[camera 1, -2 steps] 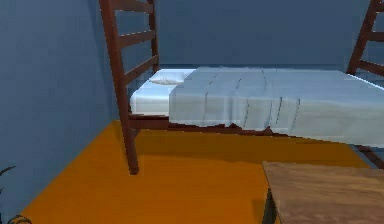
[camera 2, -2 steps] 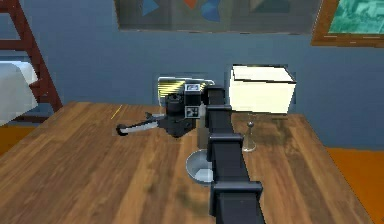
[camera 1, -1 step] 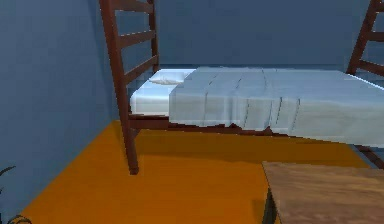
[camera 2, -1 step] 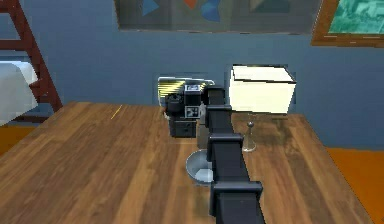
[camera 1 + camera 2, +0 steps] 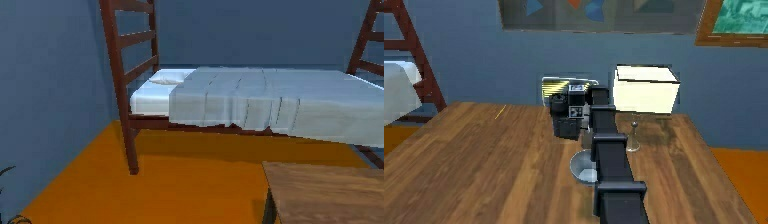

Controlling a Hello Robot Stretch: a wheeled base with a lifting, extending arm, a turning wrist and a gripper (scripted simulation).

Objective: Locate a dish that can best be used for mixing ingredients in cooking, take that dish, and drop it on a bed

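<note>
1. Grey rounded thing point(image 5: 587, 168): it sits low on the wooden table point(image 5: 474, 160), against the left flank of the arm point(image 5: 612, 165) in the arm side view. I cannot tell whether the two touch. I judge it the likeliest mixing dish, though the bar hides its right part and its rim is hard to make out.
2. Gripper point(image 5: 567, 118): its dark body lies farther out across the table than the grey thing. The candidate dish therefore sits back along the arm, not at the fingers. I cannot tell whether the gripper holds anything, because a striped flat thing point(image 5: 569, 84) stands directly behind its far end.
3. Lamp point(image 5: 646, 90): it has a cream shade on a thin stem and stands just right of the arm. I judge it a hazard for any sideways sweep.
4. Bed point(image 5: 260, 100): in the forward view it lies ahead across the orange floor point(image 5: 150, 170), with a pale cover and a dark wooden frame. The drop-off point thus lies toward the arm side view's left, well apart from the grey thing.
5. Wall pictures point(image 5: 584, 12): these are cut off by the top edge, and I cannot make out what they depict.
</note>
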